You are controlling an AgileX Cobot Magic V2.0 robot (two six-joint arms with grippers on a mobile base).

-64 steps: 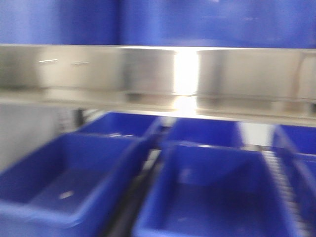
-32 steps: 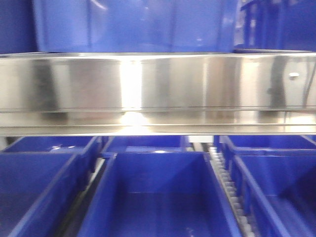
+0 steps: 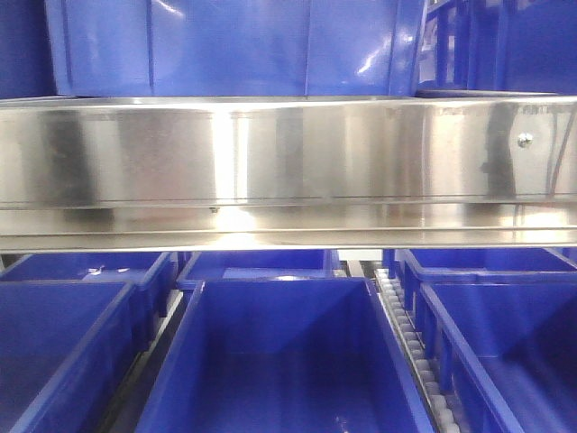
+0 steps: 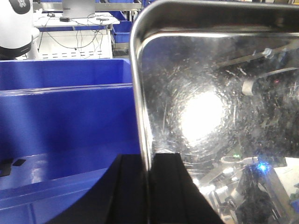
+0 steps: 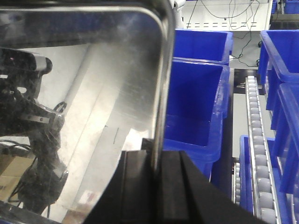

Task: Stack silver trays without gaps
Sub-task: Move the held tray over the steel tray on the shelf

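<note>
In the left wrist view a silver tray (image 4: 201, 107) fills the right side, its shiny, scratched bottom facing the camera. My left gripper (image 4: 148, 161) is shut on its left rim, one black finger on each side of the edge. The right wrist view shows a silver tray (image 5: 93, 93) on the left, with my right gripper (image 5: 157, 156) shut on its right rim. I cannot tell whether both hold the same tray. No gripper or tray shows in the front view.
A long steel rail (image 3: 288, 162) spans the front view, with blue bins (image 3: 279, 361) below and a roller track (image 3: 410, 343) between them. A blue bin (image 4: 65, 116) lies left of the left gripper. Blue bins (image 5: 194, 102) and a roller conveyor (image 5: 259, 154) lie right of the right gripper.
The front view has swung from a blurred, slanted look at the bins to a sharp, square-on one. The rail now takes up a taller band across the view.
</note>
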